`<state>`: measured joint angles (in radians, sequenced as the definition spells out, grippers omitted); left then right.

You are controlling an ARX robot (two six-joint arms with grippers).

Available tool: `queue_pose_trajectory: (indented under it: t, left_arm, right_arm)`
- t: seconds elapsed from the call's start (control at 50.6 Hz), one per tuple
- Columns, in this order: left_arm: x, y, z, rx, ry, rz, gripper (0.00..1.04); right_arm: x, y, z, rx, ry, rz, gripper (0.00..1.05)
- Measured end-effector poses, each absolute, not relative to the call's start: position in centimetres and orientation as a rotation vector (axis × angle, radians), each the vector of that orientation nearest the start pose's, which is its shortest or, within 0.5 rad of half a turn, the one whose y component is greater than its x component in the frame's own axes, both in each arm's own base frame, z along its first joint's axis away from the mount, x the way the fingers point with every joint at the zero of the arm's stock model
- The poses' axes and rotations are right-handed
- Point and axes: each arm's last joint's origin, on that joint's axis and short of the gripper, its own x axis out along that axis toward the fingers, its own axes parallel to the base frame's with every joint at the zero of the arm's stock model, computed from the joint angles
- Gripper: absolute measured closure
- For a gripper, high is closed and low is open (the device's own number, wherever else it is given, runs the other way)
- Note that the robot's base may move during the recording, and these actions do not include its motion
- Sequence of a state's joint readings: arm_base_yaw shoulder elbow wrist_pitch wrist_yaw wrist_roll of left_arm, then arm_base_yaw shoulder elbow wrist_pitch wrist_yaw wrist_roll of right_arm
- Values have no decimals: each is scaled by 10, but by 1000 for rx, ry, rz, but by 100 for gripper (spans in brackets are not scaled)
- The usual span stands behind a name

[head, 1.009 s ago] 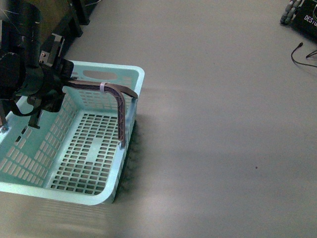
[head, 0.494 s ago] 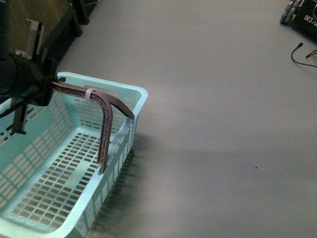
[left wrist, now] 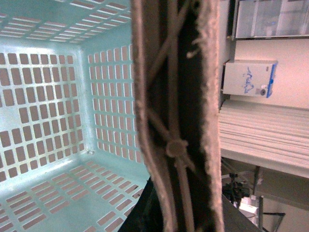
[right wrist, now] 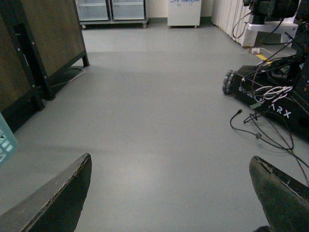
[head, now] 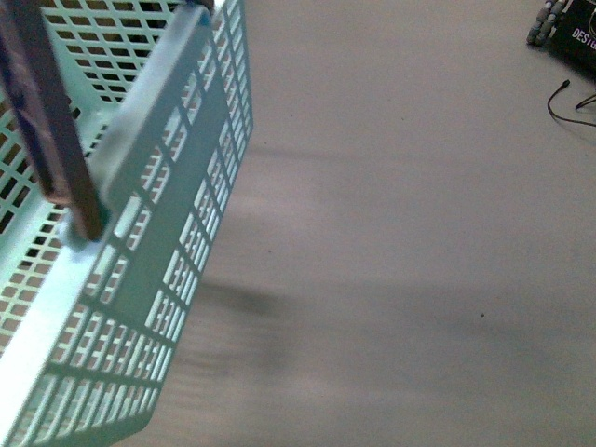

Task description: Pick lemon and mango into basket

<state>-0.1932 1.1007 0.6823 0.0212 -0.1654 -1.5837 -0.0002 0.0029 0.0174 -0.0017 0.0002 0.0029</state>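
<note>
The turquoise basket (head: 158, 242) hangs tilted in the air, close to the front camera, filling the left of that view. Its brown handle (head: 51, 121) crosses the top left corner. In the left wrist view the handle (left wrist: 174, 121) runs right through the middle, with my left gripper (left wrist: 178, 212) shut on it and the basket's slotted inside (left wrist: 53, 111) behind, holding nothing. My right gripper (right wrist: 171, 193) stands open over bare grey floor, its fingers (right wrist: 63, 198) wide apart; a basket corner (right wrist: 5, 140) shows at that view's edge. Lemon and mango are out of view.
A wooden cabinet on black legs (right wrist: 34, 43) stands on one side of the floor. A wheeled black robot base (right wrist: 275, 96) trailing cables is on the other side, and shows at the front view's top right (head: 568, 28). White cabinets (left wrist: 248, 77) line a wall.
The basket has risen from the floor and swung up toward the front camera, tilting steeply. My left arm, seen earlier holding the handle, has left the front view.
</note>
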Motion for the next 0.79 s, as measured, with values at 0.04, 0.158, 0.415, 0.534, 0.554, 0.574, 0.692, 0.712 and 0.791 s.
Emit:
queue_pose_trajectory:
  t: [0.04,0.158,0.415,0.534,0.554,0.574,0.692,0.712,0.791]
  left_arm:
    - [224,-39,265,-1498,310,280,99]
    - [202,-35,285,-1507,280,277,99]
    - [194,-33,297,-1512,244,258,100]
    - [194,-33,297,-1513,246,255,100]
    - [194,-33,297,-1514,246,255,100]
    - [194,-33,297,-1514,246,255,100]
    - [194,-33,297,-1512,245,255,100]
    - [194,-33,297,-1512,245,256,100]
    - [194,-33,297,-1512,244,258,100]
  right_arm:
    - [97,0,169,3,-13,0,9]
    - [97,0,169,3,-13,0,9]
    - [97,0,169,3,-12,0,9]
    - [97,0,169,3,-13,0,9]
    - [97,0,169,3,-13,0,9]
    - [97,0,169,3,-13,0,9]
    - [97,0,169,3,-12,0,9]
    - [97,0,169,3,-12,-1,9]
    - [97,0,169,3,-12,-2,9]
